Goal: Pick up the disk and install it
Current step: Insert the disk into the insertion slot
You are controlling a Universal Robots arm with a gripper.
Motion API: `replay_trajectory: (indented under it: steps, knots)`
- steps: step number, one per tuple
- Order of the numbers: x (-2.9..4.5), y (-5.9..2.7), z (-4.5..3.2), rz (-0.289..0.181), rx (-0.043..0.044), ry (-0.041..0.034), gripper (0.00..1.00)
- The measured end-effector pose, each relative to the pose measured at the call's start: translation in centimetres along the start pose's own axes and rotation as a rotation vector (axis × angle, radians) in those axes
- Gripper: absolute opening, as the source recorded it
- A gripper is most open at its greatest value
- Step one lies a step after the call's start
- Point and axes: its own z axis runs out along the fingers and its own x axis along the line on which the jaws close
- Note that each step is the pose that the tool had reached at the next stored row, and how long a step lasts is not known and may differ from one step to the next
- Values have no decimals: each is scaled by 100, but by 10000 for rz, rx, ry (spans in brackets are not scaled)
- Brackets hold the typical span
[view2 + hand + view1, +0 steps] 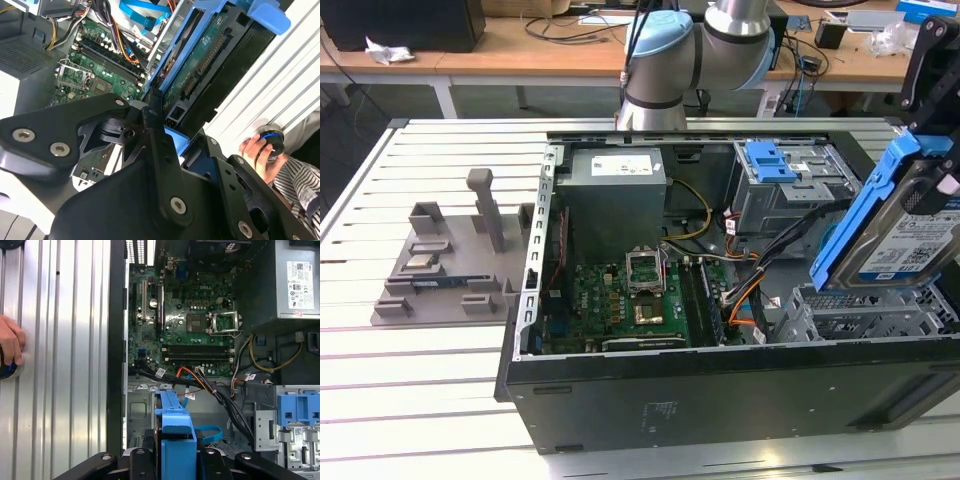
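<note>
Hand (pixel 176 464) clamped on the blue carrier frame of the disk (pixel 910 235), held tilted over the drive cage (pixel 865 318), exterior view's right. Judged rigid, dense, shock-sensitive; grip by frame edges, not label.

No wording can be made out except "DELL" on the green motherboard. The white-and-blue label on the disk (pixel 912 240) has print too fine to read in the exterior view. In the first wrist view, the white sticker (pixel 300 284) on the power supply box (pixel 280 300) shows rows of tiny marks. The small white label (pixel 294 432) on the drive cage (pixel 265 425) is equally illegible.
</note>
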Motion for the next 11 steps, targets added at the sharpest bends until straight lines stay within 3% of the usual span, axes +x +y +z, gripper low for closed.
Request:
replay_trajectory:
  steps: [4, 7, 11]
  knots:
    - [2, -4, 46, 0, 0, 1, 37]
    - [-21, -68, 268, 172, -2, -12, 37]
    - [-18, -72, 323, 171, -2, -10, 37]
